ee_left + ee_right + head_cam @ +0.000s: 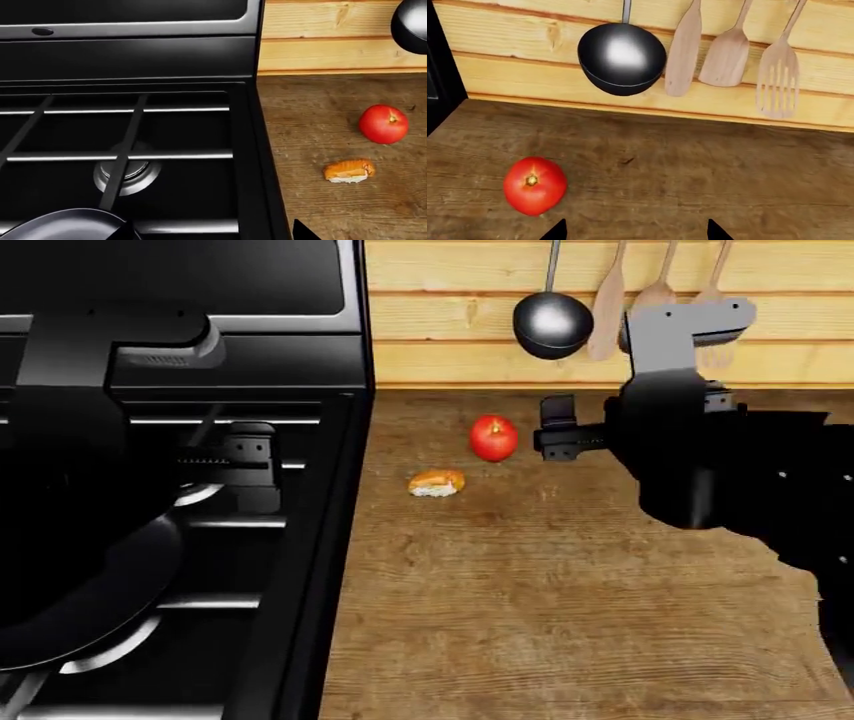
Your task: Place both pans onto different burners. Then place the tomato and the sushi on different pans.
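Observation:
The tomato [494, 437] lies on the wooden counter, with the sushi [437, 482] just in front and to its left. Both show in the left wrist view, tomato [383, 124] and sushi [349, 171]. One black pan [94, 615] sits on the stove's front part over a burner; its rim [67, 224] shows in the left wrist view. Its handle is hidden, and the other pan is out of view. My left gripper [250, 472] is open and empty over the stove near a burner [127, 172]. My right gripper [555, 430] is open and empty just right of the tomato [534, 185].
A black ladle [553, 324] and wooden spatulas [727, 50] hang on the plank wall behind the counter. The black stove [327, 540] has raised grates [120, 157] and a back panel. The counter [561, 610] reaches toward me.

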Tool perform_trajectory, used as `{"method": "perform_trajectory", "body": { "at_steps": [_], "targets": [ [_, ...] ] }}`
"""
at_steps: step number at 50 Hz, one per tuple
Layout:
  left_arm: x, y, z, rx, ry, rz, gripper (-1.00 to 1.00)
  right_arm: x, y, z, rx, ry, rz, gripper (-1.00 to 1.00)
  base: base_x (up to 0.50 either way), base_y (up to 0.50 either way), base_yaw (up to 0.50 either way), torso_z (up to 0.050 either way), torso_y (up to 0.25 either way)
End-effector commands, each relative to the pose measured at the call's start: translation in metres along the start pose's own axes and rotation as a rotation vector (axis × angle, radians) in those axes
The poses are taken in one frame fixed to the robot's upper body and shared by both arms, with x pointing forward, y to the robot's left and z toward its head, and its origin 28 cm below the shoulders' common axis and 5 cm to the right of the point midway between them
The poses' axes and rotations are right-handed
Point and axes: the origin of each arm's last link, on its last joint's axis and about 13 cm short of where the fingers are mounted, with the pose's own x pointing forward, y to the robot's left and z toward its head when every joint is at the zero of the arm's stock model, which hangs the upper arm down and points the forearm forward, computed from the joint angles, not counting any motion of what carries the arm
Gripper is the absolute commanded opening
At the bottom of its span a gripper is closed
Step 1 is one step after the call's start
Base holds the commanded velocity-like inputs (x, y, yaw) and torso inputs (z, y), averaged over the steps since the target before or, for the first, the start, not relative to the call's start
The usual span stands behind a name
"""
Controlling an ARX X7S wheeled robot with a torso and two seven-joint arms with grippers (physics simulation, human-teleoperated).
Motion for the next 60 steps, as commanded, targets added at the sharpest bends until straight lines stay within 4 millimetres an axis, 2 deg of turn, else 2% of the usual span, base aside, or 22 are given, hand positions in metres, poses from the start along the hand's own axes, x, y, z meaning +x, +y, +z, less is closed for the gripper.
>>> {"method": "perform_trajectory", "body": {
  "at_steps": [1,4,9,14,19,23,26,30,31,34,38,53,60],
  "targets": [
    [0.002,0.0,-0.001,-0.001,0.002,0.0,1.0,0.056,0.018,0.013,-0.079,0.034,0.02,1.0,0.0,0.0,0.0,0.0,0.0],
    [0.003,0.0,-0.002,-0.002,0.003,-0.002,1.0,0.066,0.024,0.019,-0.029,0.119,0.027,1.0,0.0,0.0,0.0,0.0,0.0],
    [0.003,0.0,-0.001,-0.003,0.001,-0.001,1.0,0.073,0.034,0.021,-0.059,0.097,0.058,1.0,0.0,0.0,0.0,0.0,0.0],
    [0.004,0.001,-0.002,-0.004,0.006,-0.001,1.0,0.067,0.037,0.026,-0.055,0.095,0.082,1.0,0.0,0.0,0.0,0.0,0.0],
    [0.004,0.002,-0.002,-0.007,0.006,0.002,1.0,0.046,0.033,0.036,-0.075,0.082,0.094,1.0,0.0,0.0,0.0,0.0,0.0],
    [0.003,0.001,-0.001,-0.006,0.002,0.003,1.0,0.041,0.037,0.034,-0.09,0.092,0.116,1.0,0.0,0.0,0.0,0.0,0.0],
    [0.004,0.002,-0.002,-0.006,0.004,0.001,1.0,0.05,0.043,0.029,-0.102,0.104,0.174,1.0,0.0,0.0,0.0,0.0,0.0],
    [0.004,0.002,-0.001,-0.007,0.004,0.004,1.0,0.058,0.045,0.025,-0.079,0.097,0.161,1.0,0.0,0.0,0.0,0.0,0.0],
    [0.005,0.002,-0.001,-0.005,0.003,0.001,1.0,0.064,0.047,0.026,0.016,0.071,0.176,1.0,0.0,0.0,0.0,0.0,0.0],
    [0.007,0.002,-0.002,-0.007,0.007,-0.001,1.0,0.07,0.048,0.026,0.012,0.175,0.198,1.0,0.0,0.0,0.0,0.0,0.0],
    [0.008,0.002,-0.003,-0.007,0.01,-0.004,1.0,0.079,0.048,0.024,0.004,0.182,0.193,1.0,0.0,0.0,0.0,0.0,0.0],
    [0.007,0.001,-0.002,-0.009,0.009,-0.007,1.0,0.093,0.06,0.014,-0.011,0.201,0.225,1.0,0.0,0.0,0.0,0.0,0.0],
    [0.008,0.001,-0.005,-0.007,0.014,-0.008,1.0,0.096,0.066,0.002,-0.009,0.208,0.243,1.0,0.0,0.0,0.0,0.0,0.0]
  ]
}}
